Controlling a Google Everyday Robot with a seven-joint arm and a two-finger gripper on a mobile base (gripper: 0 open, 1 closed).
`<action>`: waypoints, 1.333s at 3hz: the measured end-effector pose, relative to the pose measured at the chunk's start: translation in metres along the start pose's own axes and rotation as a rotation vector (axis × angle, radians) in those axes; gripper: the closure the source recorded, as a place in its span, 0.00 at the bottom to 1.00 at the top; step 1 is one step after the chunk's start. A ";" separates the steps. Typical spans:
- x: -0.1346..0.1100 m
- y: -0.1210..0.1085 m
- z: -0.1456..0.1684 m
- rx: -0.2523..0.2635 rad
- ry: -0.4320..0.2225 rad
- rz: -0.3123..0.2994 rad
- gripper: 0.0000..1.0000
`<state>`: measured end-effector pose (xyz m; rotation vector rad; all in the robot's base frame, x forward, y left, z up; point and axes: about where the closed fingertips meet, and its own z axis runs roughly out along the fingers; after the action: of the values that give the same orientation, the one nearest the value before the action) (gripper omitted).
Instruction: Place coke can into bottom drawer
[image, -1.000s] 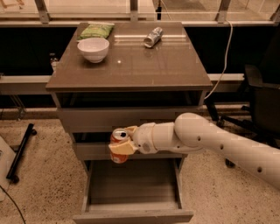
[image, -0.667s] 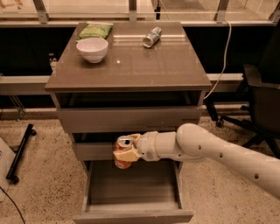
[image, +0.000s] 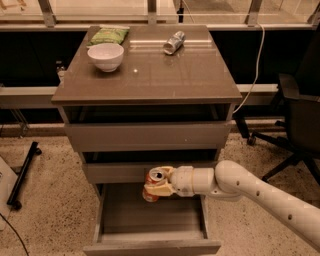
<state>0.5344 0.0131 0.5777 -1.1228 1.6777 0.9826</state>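
Pincer (image: 153, 189) w/ coke can (image: 156, 176) gripped, over open bottom drawer (image: 150, 218).

Likely an office or lab: rolling chair (image: 299, 120), speckled hard floor (image: 50, 205), cable (image: 258, 65) trailing behind the table (image: 175, 80). Claw (image: 157, 189) above the open bottom drawer (image: 150, 219), clasping the coke can (image: 154, 177).

Gripper (image: 156, 188) clamped sideways on coke can (image: 155, 175) (fingers wrap its lower half), bottom drawer (image: 150, 220) open just below. Wrist (image: 192, 181) immediately to its right, level; white arm (image: 270, 197) slopes off right and downward.
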 end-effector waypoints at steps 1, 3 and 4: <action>-0.003 0.003 0.002 0.000 0.005 0.003 1.00; 0.037 0.006 0.043 0.035 0.037 0.035 1.00; 0.062 0.000 0.065 0.104 0.057 0.072 1.00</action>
<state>0.5362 0.0566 0.4992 -1.0363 1.8046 0.9041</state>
